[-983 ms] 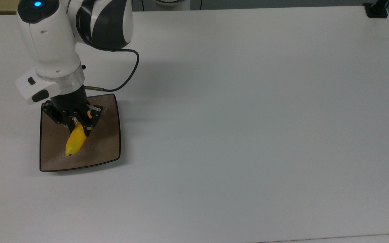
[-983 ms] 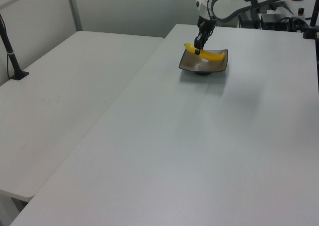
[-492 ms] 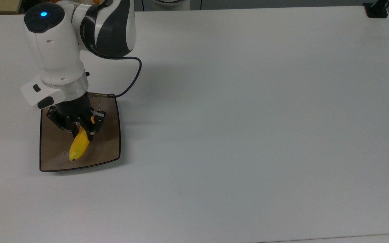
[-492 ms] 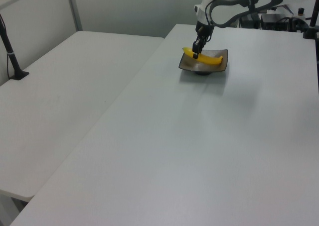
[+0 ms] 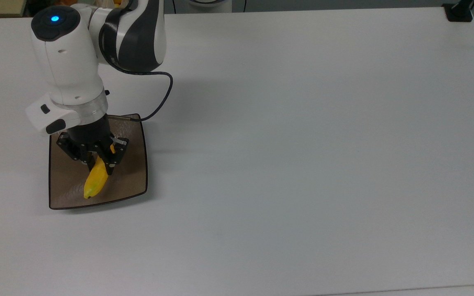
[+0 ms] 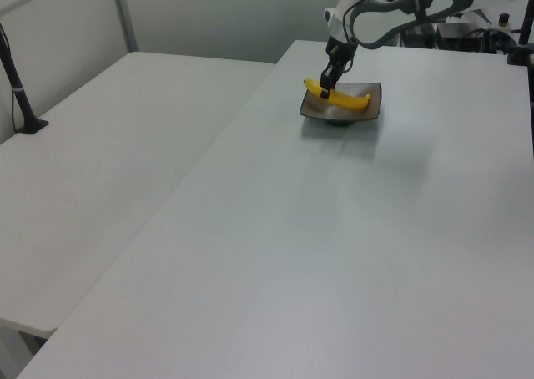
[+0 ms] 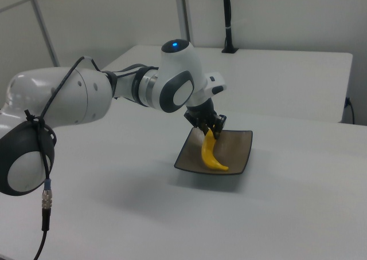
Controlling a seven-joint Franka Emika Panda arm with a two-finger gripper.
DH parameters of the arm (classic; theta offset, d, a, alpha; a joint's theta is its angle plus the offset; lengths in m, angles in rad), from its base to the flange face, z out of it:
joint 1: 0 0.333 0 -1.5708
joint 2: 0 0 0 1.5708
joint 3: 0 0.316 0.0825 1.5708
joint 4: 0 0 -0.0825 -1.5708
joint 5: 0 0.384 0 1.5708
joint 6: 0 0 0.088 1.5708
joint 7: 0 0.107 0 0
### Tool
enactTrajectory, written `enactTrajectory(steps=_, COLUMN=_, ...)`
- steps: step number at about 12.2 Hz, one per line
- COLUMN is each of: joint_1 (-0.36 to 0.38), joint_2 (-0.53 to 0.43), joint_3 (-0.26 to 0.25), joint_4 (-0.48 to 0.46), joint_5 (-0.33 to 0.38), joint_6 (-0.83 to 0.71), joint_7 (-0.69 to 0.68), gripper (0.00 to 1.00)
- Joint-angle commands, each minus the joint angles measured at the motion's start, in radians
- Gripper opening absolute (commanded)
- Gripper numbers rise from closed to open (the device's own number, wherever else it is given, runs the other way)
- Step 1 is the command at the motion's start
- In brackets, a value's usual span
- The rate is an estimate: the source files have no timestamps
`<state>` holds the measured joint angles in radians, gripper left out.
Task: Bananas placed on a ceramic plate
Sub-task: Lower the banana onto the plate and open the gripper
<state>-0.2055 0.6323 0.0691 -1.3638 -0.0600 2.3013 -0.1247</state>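
Note:
The ceramic plate is a square, glossy brown dish near the top view's left edge of the white table. The bananas are one yellow banana slanting down over the plate's middle, its lower tip at or just above the plate surface. My gripper points down over the plate and is shut on the banana's upper half. In the right view the banana hangs from the gripper with its tip resting low on the plate. The left view has the banana lying across the plate.
The white table stretches wide to the top view's right of the plate. A black clamp sits at its far right corner. The arm's cable loops just behind the plate. A second table with a black post stands at the left view's left.
The gripper has lowered the banana towards the plate and shifted slightly towards the top view's bottom; the banana's tip is now closer to the plate surface. The grip stayed shut.

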Motion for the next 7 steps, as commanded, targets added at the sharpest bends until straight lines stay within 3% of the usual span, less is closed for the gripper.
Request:
enactTrajectory(steps=1, joint_1=0.014, joint_2=0.010, joint_3=-0.015, joint_4=0.002, joint_5=-0.004, joint_6=0.020, joint_7=0.019, gripper=0.11)
enactTrajectory(steps=3, joint_1=0.014, joint_2=0.010, joint_3=-0.015, joint_4=0.002, joint_5=-0.004, joint_6=0.021, joint_7=0.019, gripper=0.24)
enactTrajectory(steps=5, joint_1=0.014, joint_2=0.009, joint_3=-0.015, joint_4=0.002, joint_5=-0.004, joint_6=0.020, joint_7=0.017, gripper=0.29)
enactTrajectory(steps=7, joint_1=0.014, joint_2=0.009, joint_3=-0.015, joint_4=0.002, joint_5=-0.006, joint_6=0.020, joint_7=0.019, gripper=0.80)
